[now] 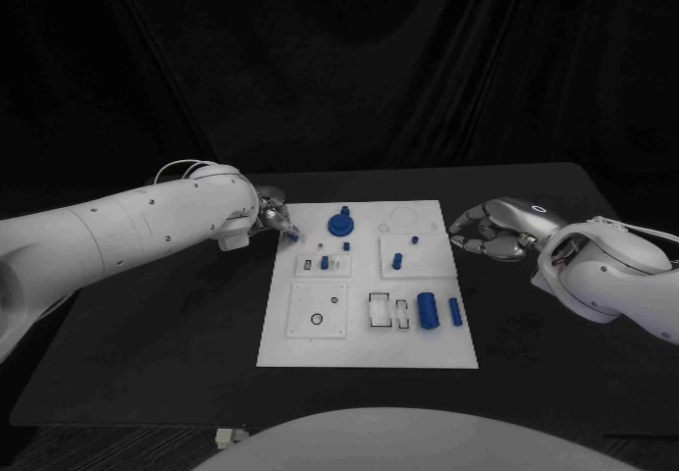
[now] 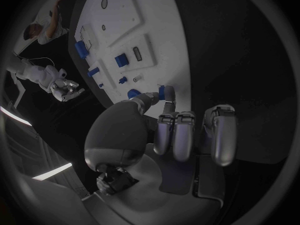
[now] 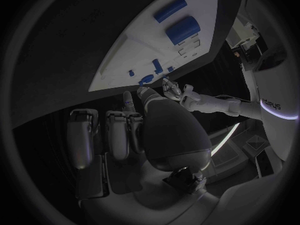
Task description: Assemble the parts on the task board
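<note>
The white task board [image 1: 368,339] lies mid-table. On it are a blue round knob [image 1: 341,223], a blue peg [image 1: 397,261], a thick blue cylinder [image 1: 426,309] and a blue bar [image 1: 454,311]. My left hand [image 1: 269,218] hovers at the board's far left corner and pinches a small blue part [image 1: 291,235] between thumb and a finger. The left wrist view shows that small blue part [image 2: 165,91] at the fingertips of the left hand [image 2: 181,135], just off the task board [image 2: 162,30]. My right hand [image 1: 486,230] stays beside the board's right edge, fingers curled in, holding nothing.
A small blue piece [image 1: 324,262] stands in a square block on the board's left half, and another small piece [image 1: 345,246] sits just behind it. Black table [image 1: 170,334] surrounds the board on all sides. The right wrist view shows the board [image 3: 134,55] beyond the right hand [image 3: 150,130].
</note>
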You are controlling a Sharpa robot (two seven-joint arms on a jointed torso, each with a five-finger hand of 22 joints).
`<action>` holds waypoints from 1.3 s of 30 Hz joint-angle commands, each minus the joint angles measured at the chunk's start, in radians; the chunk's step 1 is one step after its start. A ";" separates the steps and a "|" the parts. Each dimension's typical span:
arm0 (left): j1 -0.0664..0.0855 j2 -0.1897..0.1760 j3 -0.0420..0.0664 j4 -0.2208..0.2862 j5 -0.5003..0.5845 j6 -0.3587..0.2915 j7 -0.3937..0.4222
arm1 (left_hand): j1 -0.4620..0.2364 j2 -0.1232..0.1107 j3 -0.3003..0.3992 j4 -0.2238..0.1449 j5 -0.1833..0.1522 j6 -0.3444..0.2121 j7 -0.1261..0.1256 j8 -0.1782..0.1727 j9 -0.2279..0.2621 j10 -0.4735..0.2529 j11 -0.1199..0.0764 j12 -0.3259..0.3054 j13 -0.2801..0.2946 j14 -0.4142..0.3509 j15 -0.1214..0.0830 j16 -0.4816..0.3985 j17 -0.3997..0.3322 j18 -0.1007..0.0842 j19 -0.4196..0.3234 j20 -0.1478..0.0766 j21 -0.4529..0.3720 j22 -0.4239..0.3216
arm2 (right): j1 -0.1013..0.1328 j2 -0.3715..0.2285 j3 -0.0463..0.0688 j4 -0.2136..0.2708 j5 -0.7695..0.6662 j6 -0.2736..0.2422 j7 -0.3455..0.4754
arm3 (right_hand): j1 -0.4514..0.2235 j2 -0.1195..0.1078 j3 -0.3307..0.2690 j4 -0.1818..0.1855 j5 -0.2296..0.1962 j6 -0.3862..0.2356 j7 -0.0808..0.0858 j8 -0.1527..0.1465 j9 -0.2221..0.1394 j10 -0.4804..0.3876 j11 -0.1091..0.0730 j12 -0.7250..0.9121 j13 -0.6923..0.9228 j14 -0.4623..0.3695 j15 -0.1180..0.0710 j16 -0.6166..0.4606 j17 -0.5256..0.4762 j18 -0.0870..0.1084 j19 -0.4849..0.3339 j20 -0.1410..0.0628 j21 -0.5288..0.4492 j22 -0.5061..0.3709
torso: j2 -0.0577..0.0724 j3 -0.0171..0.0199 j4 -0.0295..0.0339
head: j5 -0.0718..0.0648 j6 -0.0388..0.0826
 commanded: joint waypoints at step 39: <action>0.013 -0.150 0.000 0.314 0.002 -0.054 -0.077 | -0.052 -0.020 0.067 -0.019 -0.029 0.019 -0.002 -0.019 -0.026 0.104 -0.003 0.003 0.263 0.102 -0.004 0.003 0.263 0.021 -0.013 0.003 -0.012 0.206 | -0.007 -0.003 0.000 0.004 -0.003 -0.009 -0.014 | 0.009 -0.001 0.009 -0.002 0.007 0.009 0.001 -0.002 -0.002 0.105 0.002 0.002 0.263 0.089 0.006 -0.005 0.205 0.000 0.075 0.008 -0.006 0.243 | 0.001 0.0002 -0.0011 | 0.000 0.000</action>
